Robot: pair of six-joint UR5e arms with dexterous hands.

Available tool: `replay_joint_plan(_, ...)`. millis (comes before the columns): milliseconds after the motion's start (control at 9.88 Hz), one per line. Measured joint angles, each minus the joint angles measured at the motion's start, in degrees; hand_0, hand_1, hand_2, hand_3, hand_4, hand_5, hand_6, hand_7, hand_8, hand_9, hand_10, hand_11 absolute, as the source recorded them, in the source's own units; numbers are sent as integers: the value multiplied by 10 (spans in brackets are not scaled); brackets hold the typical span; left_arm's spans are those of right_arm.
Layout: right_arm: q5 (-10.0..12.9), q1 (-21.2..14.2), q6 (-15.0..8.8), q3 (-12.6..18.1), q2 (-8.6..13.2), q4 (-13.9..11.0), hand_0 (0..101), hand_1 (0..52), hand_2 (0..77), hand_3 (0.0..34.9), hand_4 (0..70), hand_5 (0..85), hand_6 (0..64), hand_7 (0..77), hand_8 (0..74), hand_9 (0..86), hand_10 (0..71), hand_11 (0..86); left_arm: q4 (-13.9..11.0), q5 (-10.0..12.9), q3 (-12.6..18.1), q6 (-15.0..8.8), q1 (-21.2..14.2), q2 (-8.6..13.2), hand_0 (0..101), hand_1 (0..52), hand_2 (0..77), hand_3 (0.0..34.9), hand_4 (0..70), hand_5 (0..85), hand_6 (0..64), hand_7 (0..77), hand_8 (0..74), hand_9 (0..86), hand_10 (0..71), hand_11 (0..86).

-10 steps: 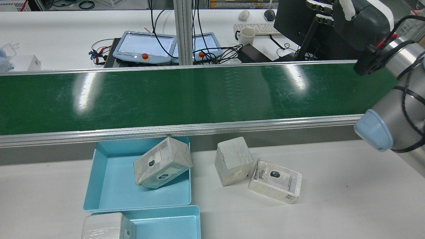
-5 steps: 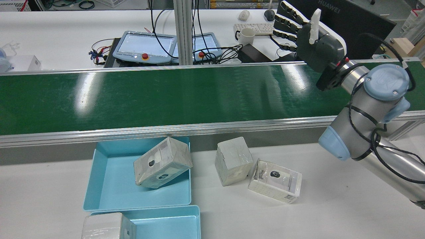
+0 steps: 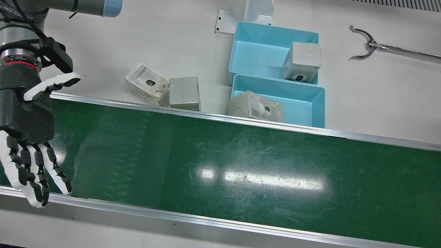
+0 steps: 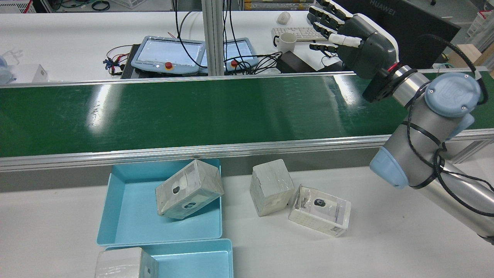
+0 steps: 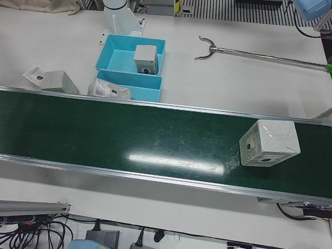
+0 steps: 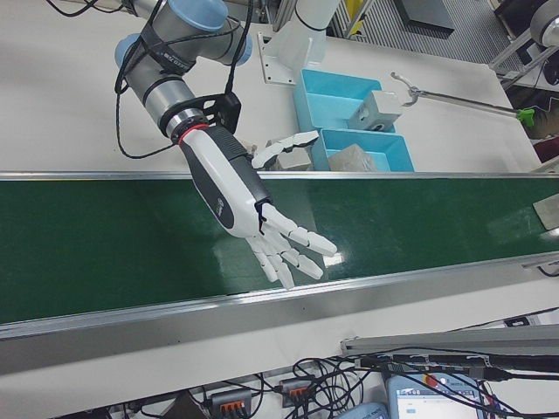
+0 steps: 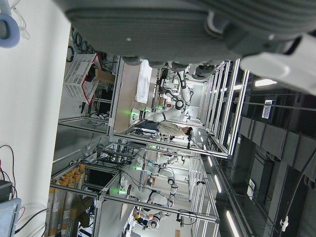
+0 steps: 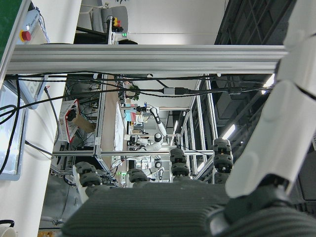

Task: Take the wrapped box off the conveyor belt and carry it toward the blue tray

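A wrapped box [image 5: 268, 142] sits on the green conveyor belt [image 5: 129, 135] at the right of the left-front view; only a sliver of the box [image 6: 548, 212] shows in the right-front view. My right hand [image 4: 359, 42] hovers open over the far side of the belt [image 4: 193, 112], fingers spread, far from that box. The same hand [image 3: 27, 137] is at the left of the front view. Two blue trays [image 4: 127, 208] [image 4: 193, 262] lie before the belt, each with a wrapped box [image 4: 189, 189] [image 4: 125, 264] in it. Only the left hand's palm [image 7: 163, 24] shows, holding nothing.
Two more wrapped boxes [image 4: 272, 187] [image 4: 320, 210] rest on the white table right of the trays. A long metal grabber [image 3: 365, 41] lies on the table beyond the trays. Teach pendants [image 4: 170, 56], a mug [image 4: 285, 41] and a monitor stand behind the belt.
My right arm has swung in from the right edge, bringing the open hand leftward over the belt's far side and turning it. The boxes and trays have not moved.
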Motion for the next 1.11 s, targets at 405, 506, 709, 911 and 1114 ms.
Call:
replay_joint_plan(405,0,1,-2,23,-33,-3,370,54,109,244,191,104,0,120,5,22,38,54,0,0,0,0,0,0,0,0,11,0,0,5,0,5,5,0,5,0)
replay_joint_plan(506,0,0,-2,24,-40,-4,359,54,120,210,207,120,0,131,5,22,38,54,0,0,0,0,0,0,0,0,11,0,0,5,0,5,5,0,5,0)
replay_joint_plan(709,0,0,-3,24,-44,-7,361,54,125,152,251,136,0,153,5,22,27,38,0,0,0,0,0,0,0,0,11,0,0,5,0,5,5,0,0,0)
replay_joint_plan(911,0,-2,-3,23,-45,-11,361,54,125,152,251,136,0,153,5,22,27,38,0,0,0,0,0,0,0,0,5,0,0,5,0,5,5,0,5,0)
replay_joint_plan(1114,0,-9,-4,19,-42,-12,356,54,136,0,300,191,98,240,11,44,49,65,0,0,0,0,0,0,0,0,5,0,0,5,0,5,0,5,5,0)
